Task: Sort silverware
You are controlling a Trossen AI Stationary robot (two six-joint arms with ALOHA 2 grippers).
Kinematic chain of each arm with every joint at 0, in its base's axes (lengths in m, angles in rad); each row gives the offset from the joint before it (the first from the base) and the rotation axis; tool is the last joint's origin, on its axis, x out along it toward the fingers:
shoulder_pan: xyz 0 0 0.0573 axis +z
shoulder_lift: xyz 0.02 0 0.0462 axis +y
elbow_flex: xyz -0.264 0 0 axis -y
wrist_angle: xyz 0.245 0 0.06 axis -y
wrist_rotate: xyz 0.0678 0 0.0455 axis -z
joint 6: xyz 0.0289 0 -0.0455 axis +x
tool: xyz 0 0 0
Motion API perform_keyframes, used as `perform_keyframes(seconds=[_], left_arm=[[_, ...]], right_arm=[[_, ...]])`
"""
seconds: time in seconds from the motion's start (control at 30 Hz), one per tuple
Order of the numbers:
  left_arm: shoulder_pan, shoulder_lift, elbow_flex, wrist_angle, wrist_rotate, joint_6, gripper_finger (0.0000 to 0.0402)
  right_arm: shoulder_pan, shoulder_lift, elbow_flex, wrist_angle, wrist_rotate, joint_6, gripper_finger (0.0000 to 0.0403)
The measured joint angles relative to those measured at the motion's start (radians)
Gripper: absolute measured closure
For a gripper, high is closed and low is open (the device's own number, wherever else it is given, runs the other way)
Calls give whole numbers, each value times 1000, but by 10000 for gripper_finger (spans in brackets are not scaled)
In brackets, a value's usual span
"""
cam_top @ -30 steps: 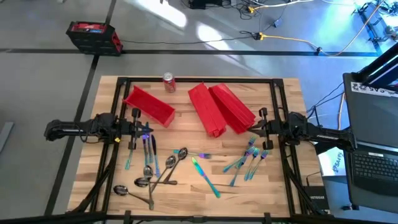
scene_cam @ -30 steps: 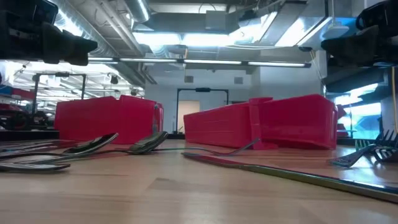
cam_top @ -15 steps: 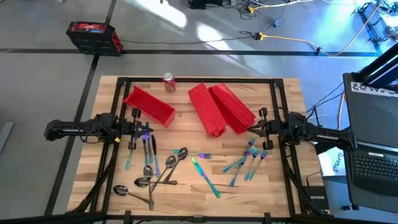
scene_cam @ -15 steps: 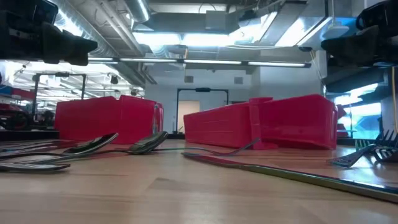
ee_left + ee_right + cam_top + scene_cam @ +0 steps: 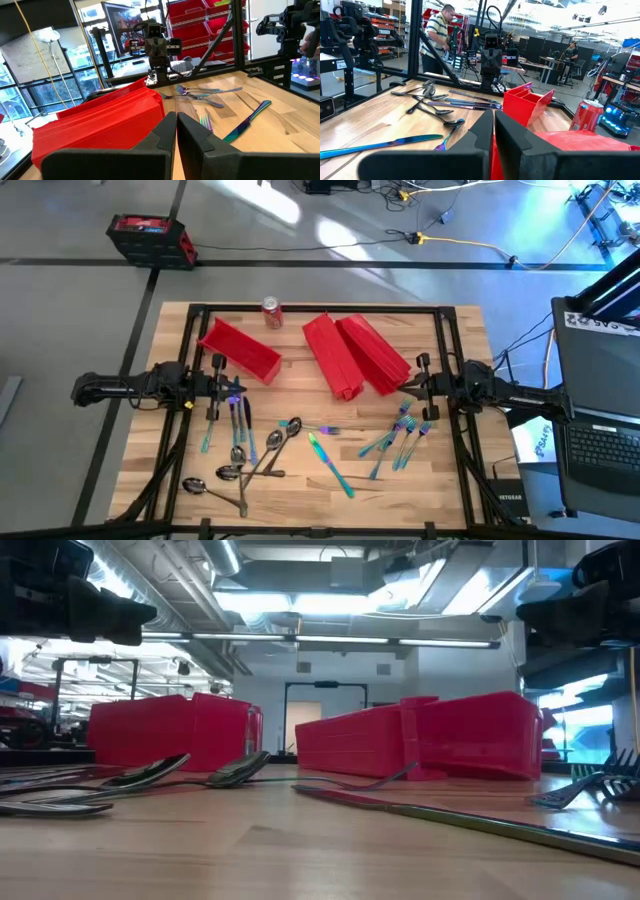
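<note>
The silverware lies loose on the wooden table. Teal knives (image 5: 237, 418) and dark spoons (image 5: 243, 462) are at the near left, one iridescent knife (image 5: 331, 464) lies near the middle, and several forks (image 5: 400, 436) are at the right. My left gripper (image 5: 228, 386) hovers shut at the table's left side, pointing level toward the right; its two fingers (image 5: 176, 125) meet with nothing between them. My right gripper (image 5: 408, 386) hovers shut at the right side, pointing level toward the left, fingers (image 5: 493, 122) together and empty. Both stand above the silverware.
One long red bin (image 5: 240, 350) lies at the far left, two more (image 5: 355, 355) lean together at the far middle. A red soda can (image 5: 271, 312) stands at the far edge. A black frame (image 5: 445, 340) edges the table. A person (image 5: 440, 35) stands beyond it.
</note>
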Motion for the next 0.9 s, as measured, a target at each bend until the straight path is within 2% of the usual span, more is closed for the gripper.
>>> perform_keyframes(seconds=[0.17, 0.43, 0.9], left_arm=[[0, 0, 0, 0, 0, 0, 402], [0, 0, 0, 0, 0, 0, 402], [0, 0, 0, 0, 0, 0, 402]], right_arm=[[0, 0, 0, 0, 54, 0, 403], [0, 0, 0, 2, 55, 13, 403], [0, 0, 0, -2, 14, 415, 403]])
